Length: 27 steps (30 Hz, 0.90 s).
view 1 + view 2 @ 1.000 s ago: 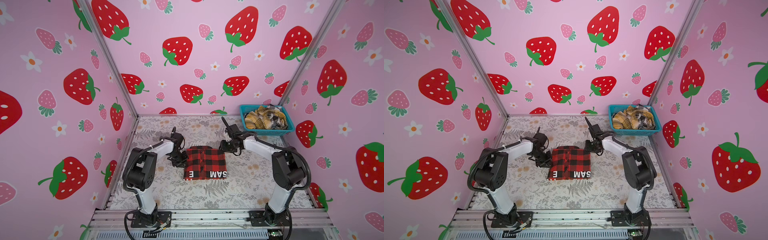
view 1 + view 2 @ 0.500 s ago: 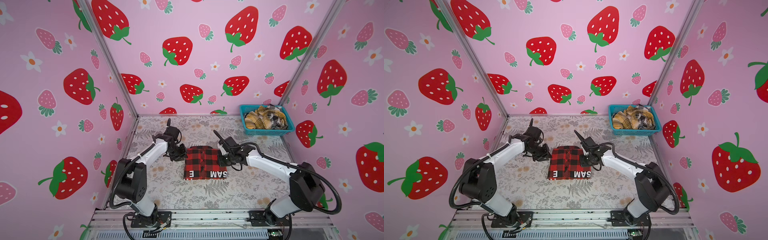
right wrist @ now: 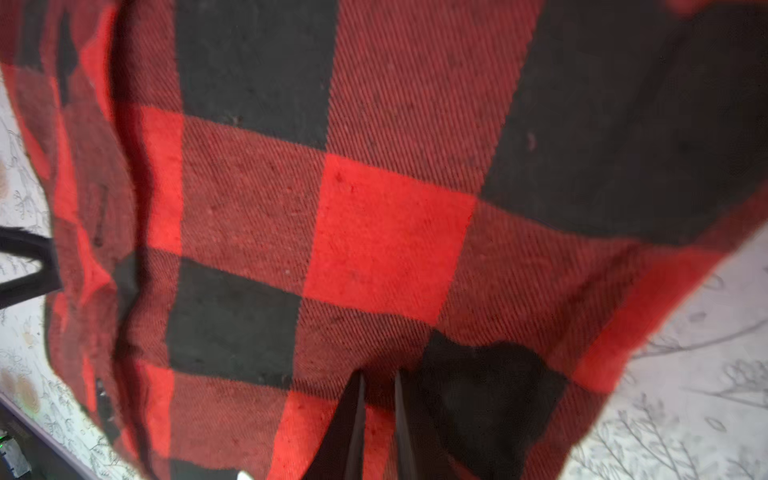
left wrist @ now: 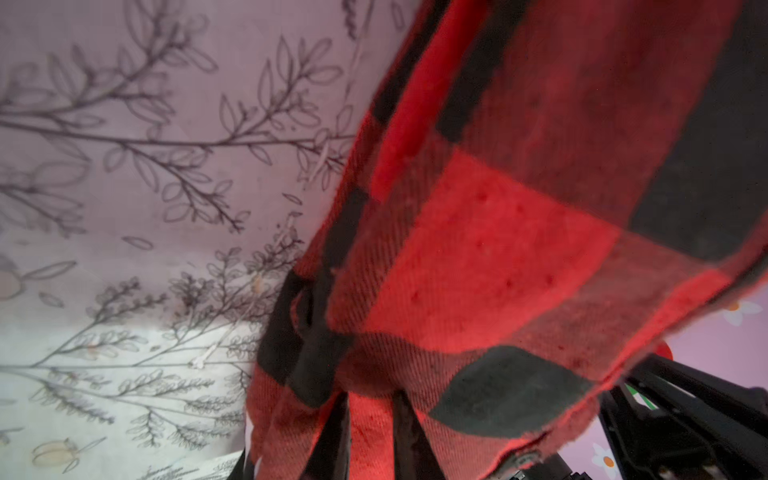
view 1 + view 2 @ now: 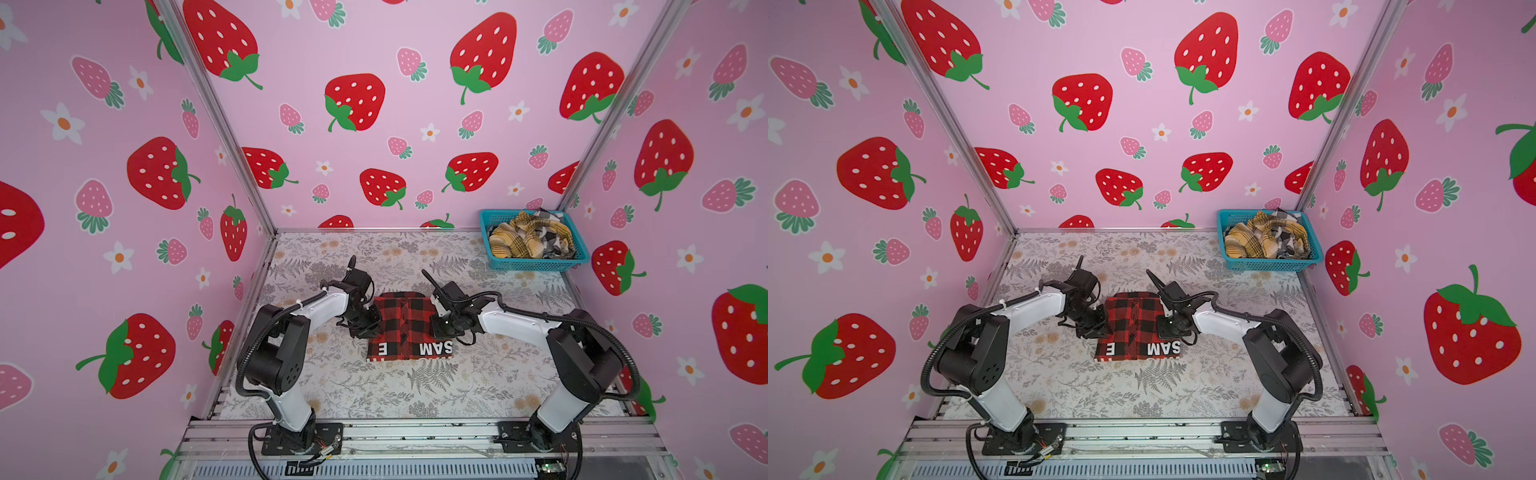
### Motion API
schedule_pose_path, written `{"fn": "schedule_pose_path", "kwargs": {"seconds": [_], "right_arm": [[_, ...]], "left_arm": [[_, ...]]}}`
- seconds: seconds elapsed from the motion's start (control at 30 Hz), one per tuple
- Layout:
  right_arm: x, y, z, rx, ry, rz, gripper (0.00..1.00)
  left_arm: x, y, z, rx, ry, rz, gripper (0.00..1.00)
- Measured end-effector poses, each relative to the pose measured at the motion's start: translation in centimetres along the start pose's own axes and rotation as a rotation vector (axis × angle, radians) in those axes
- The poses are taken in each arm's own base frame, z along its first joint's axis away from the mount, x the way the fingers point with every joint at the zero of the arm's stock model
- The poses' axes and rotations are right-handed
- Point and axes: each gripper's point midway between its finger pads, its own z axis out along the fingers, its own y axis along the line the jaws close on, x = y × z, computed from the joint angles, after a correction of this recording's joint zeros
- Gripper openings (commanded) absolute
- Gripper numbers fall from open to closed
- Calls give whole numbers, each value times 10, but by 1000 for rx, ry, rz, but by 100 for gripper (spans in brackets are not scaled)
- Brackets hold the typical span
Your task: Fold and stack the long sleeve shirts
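Two tools hold the red-and-black shirt point(image 5: 409, 328) at the middle of the desk point(image 5: 374, 386): left tool point(image 4: 370, 407) closed on its left edge, right tool point(image 3: 379, 384) on its right edge, probably to lift both sides evenly for a fold; other shirts point(image 5: 528, 243) wait in the basket point(image 5: 536, 264) at the far right corner

Bright, even light in both top views, edges bowed; wrist views dimmer, red-and-black checked flannel shirt point(image 3: 386, 232) blurred.
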Motion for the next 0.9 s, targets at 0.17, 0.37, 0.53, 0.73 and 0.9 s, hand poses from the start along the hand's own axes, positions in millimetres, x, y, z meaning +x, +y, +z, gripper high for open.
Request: {"fn": "schedule_pose_path", "kwargs": {"seconds": [0.17,0.37,0.53,0.73,0.9], "right_arm": [[-5,3,0,-4,-23,-1,25],[-19,8,-17,9,-82,-4,37],[-40,16,-54,10,-191,-16,48],[-72,6,-82,53,-271,-9,59],[-98,-40,-71,76,-256,60,59]], "left_arm": [[-4,-1,-8,1,-32,17,24],[-5,-17,-58,38,-164,99,30],[-5,-34,-110,98,-320,182,37],[-9,-41,-121,108,-353,212,42],[-48,-33,-82,53,-259,150,50]]}}
